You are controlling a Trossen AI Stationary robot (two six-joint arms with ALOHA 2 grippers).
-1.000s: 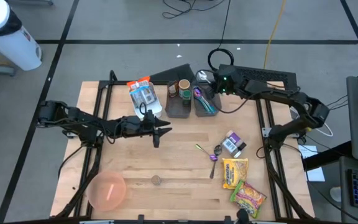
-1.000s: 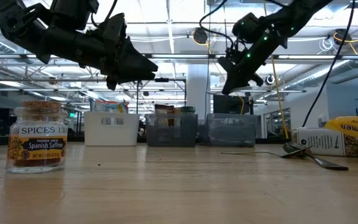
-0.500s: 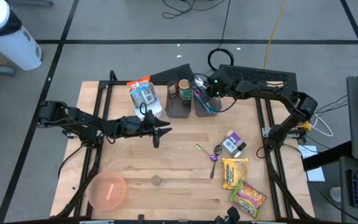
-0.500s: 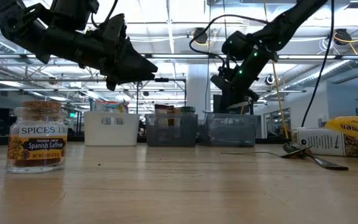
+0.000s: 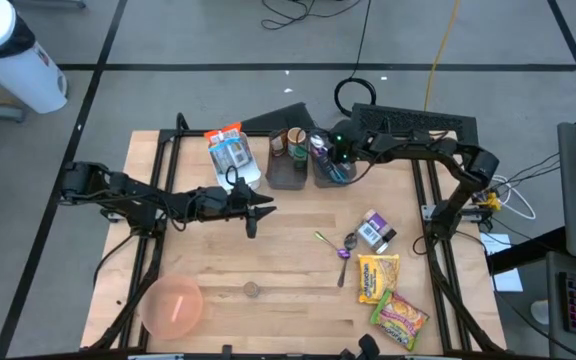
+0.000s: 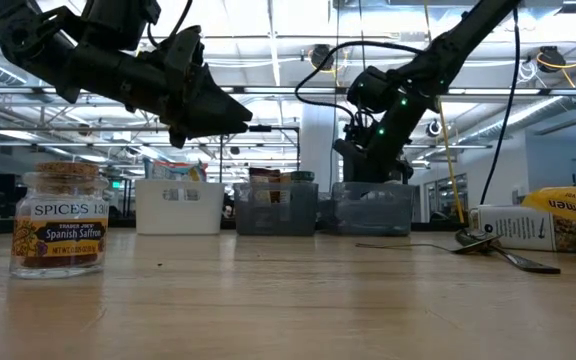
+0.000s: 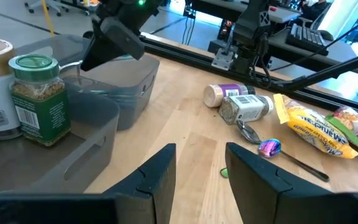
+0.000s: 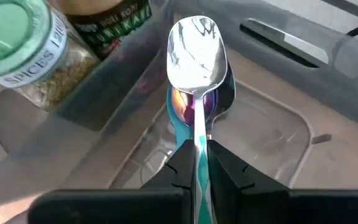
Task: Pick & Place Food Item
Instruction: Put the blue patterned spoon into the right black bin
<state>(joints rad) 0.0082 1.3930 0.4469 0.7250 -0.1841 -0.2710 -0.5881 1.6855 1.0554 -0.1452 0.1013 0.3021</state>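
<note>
A silver spoon (image 8: pixel 197 50) is being gripped by its handle in the right tool (image 8: pixel 199 163), fingers clamped tight on it. The right tool (image 5: pixel 330 152) is being held over the grey bin (image 5: pixel 332 168) at the back of the counter (image 5: pixel 288 250), with the spoon bowl just above the utensils (image 8: pixel 194 106) lying in that bin. A green-lidded spice jar (image 8: pixel 27 50) is sitting in the neighbouring bin (image 5: pixel 288 168).

The left tool (image 5: pixel 258 208) is being held partly open and empty above mid-counter, fingers (image 7: pixel 160 171) spread apart with nothing between them.

Food items are lying well apart from both tools: two ramen packets (image 5: pixel 388 295) at the right front, two small bottles (image 5: pixel 374 230) beside them, a saffron jar (image 6: pixel 60 222) near the front edge, and a pink bowl (image 5: pixel 172 306) at the left front corner.
</note>
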